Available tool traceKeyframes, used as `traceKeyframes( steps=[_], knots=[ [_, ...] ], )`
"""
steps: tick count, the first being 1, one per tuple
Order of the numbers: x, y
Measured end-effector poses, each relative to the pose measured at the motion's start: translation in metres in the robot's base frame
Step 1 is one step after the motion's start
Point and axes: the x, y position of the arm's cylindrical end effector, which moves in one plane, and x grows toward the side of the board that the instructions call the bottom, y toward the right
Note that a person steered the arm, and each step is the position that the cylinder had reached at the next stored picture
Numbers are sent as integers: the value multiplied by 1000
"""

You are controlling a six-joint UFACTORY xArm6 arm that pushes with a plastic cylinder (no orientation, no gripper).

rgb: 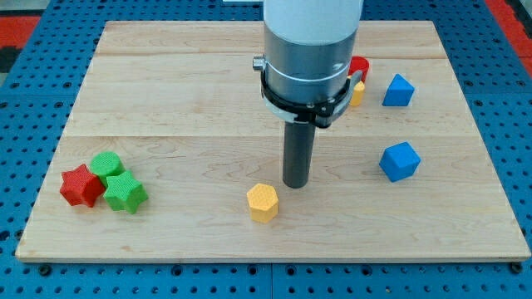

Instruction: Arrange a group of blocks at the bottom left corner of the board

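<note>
My tip (295,184) rests on the board near the middle, just up and right of a yellow hexagonal block (262,202), with a small gap between them. At the view's lower left, a red star-shaped block (81,186), a round green block (106,165) and a green star-shaped block (125,193) sit packed together. At the upper right, a red block (359,66) and a yellow block (357,92) are partly hidden behind the arm. A blue block (398,90) lies right of them. A second blue block (400,161) lies lower.
The wooden board (166,91) lies on a blue perforated table (25,108). The arm's wide grey body (307,50) rises above the middle of the board and hides part of its top.
</note>
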Motion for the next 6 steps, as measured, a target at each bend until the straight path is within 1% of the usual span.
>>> traceKeyframes(
  steps=[1, 2, 3, 4, 5, 6],
  knots=[
    [7, -18],
    [16, -74],
    [23, -36],
    [49, -21],
    [57, -91],
    [24, -140]
  ],
)
